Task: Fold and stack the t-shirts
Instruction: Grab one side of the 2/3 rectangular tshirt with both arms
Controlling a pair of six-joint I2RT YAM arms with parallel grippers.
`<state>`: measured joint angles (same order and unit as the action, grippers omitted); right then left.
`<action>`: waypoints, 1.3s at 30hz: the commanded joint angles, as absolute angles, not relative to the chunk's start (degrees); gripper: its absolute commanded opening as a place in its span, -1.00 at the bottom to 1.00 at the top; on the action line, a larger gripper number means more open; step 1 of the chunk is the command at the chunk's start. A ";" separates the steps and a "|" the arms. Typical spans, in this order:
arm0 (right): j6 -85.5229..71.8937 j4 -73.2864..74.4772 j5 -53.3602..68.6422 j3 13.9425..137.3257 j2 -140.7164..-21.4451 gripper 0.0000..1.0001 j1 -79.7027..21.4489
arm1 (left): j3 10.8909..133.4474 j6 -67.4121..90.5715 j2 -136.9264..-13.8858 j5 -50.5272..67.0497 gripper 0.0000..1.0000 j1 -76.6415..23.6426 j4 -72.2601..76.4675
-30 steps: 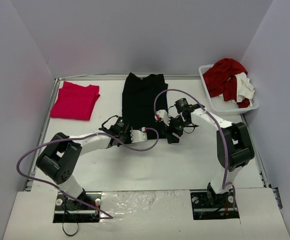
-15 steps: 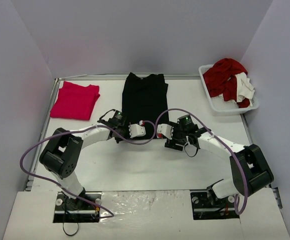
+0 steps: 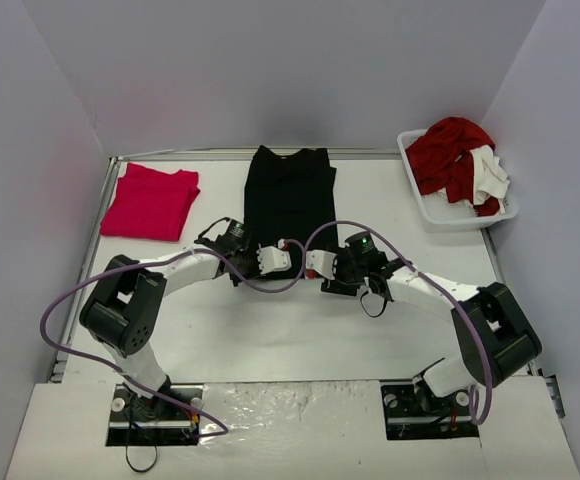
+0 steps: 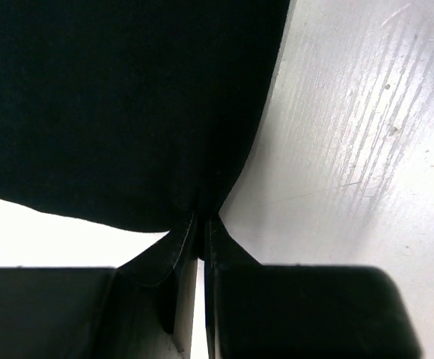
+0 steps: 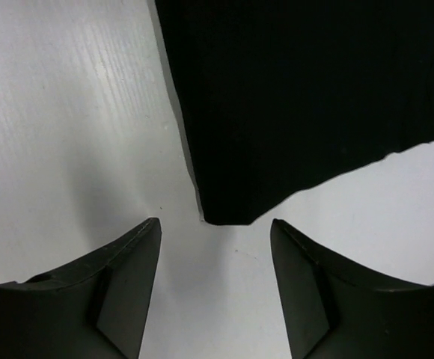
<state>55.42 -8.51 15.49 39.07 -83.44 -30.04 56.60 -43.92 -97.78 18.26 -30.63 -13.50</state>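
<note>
Black shirt [image 3: 290, 195], folded narrow, lies flat mid-table. Its near hem is pinched tight in the left claw [image 4: 199, 232]. The right claw [image 5: 215, 232] stands open astride a near corner, not touching it. A second ago that arm stood taller, its claw nearer the far wall. At the far left lies the folded pink shirt [image 3: 150, 200]. The white bin [image 3: 460, 218] at the far right holds red and white clothes [image 3: 458, 150].
</note>
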 commanded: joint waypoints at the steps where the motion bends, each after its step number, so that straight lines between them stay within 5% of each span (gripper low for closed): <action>1: 55.19 -9.49 15.38 40.78 -85.87 0.11 -31.20 | 57.74 -42.98 -98.79 20.13 -0.95 -30.85 -16.61; 16: 55.02 -11.25 14.68 41.66 -91.23 0.08 -31.64 | 58.01 -43.15 -99.05 21.01 -0.95 -30.41 -17.23; 29: 55.11 -10.37 14.06 41.22 -92.02 -1.00 -31.20 | 59.24 -43.33 -99.93 21.09 -0.95 -30.41 -18.81; 39: 53.26 3.56 21.34 46.22 -87.02 -1.00 -30.06 | 61.35 -44.03 -97.30 24.78 -0.95 -30.50 -25.22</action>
